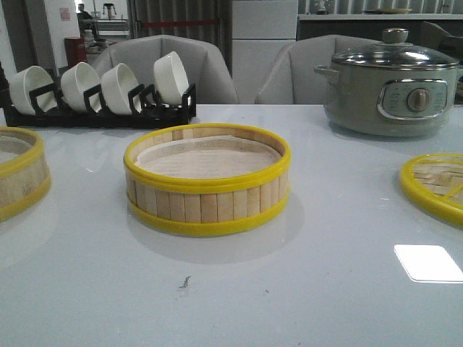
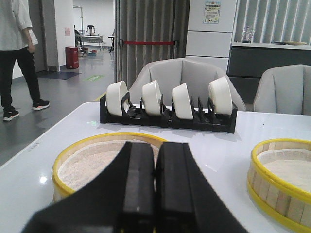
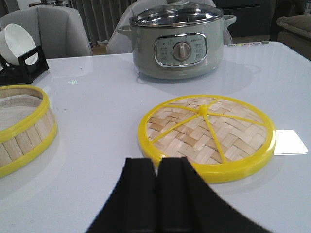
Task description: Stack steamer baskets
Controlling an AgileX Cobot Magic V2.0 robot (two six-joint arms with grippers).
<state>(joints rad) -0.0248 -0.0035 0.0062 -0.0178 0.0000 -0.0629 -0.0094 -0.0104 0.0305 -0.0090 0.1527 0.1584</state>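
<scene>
One steamer basket with pale slat walls, yellow rims and a white liner stands in the middle of the table. A second steamer basket sits at the left edge, cut off by the frame. Neither gripper shows in the front view. In the left wrist view my left gripper is shut and empty, hovering just short of the left basket; the middle basket lies off to one side. My right gripper is shut and empty above bare table, with the middle basket off to its side.
A flat woven lid with a yellow rim lies at the right, just beyond the right gripper's tips. A grey-green electric pot stands at the back right. A black rack of white bowls stands at the back left.
</scene>
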